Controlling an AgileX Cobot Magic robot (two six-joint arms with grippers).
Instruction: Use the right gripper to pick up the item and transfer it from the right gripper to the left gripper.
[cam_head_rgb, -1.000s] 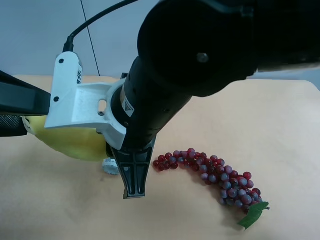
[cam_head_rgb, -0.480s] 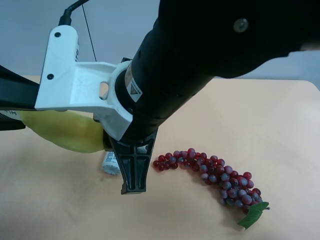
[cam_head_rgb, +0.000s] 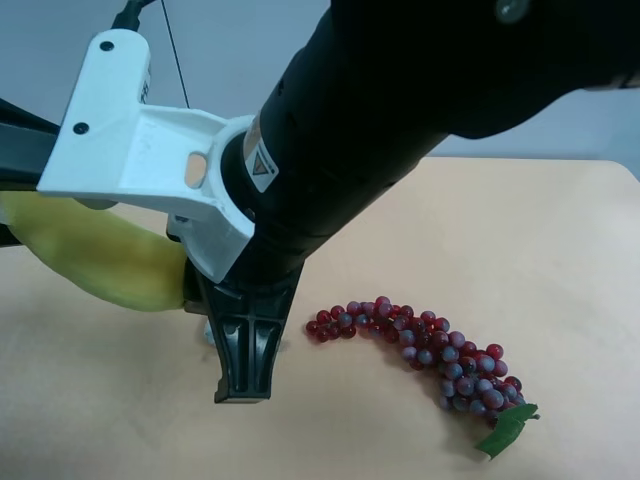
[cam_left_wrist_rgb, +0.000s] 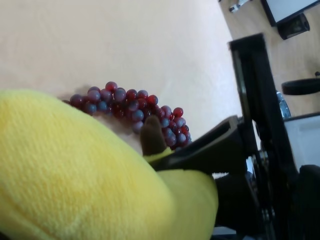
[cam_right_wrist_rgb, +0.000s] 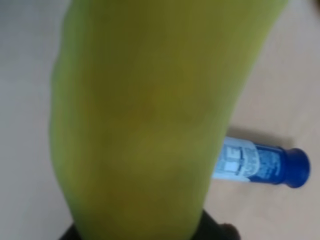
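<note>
Far left, the left gripper (cam_head_rgb: 18, 170) sits at one end of the raised plush banana (cam_head_rgb: 100, 255); we cannot tell if it grips. The right gripper (cam_head_rgb: 235, 350) clamps the stem end. We judge that an early release could drop it onto the blue-capped bottle (cam_right_wrist_rgb: 260, 162) or grape bunch (cam_head_rgb: 420, 340).

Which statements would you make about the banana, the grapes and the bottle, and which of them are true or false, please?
1. The right gripper is clamped on the plush banana. True.
2. The grape bunch is held by a gripper. False: it lies free on the table, with no gripper touching it.
3. The cap of the bottle is red. False: it is blue.
4. The bottle lies on its side on the table. True.
5. The banana's stem tip is green. False: the left wrist view shows it dark brown.
</note>
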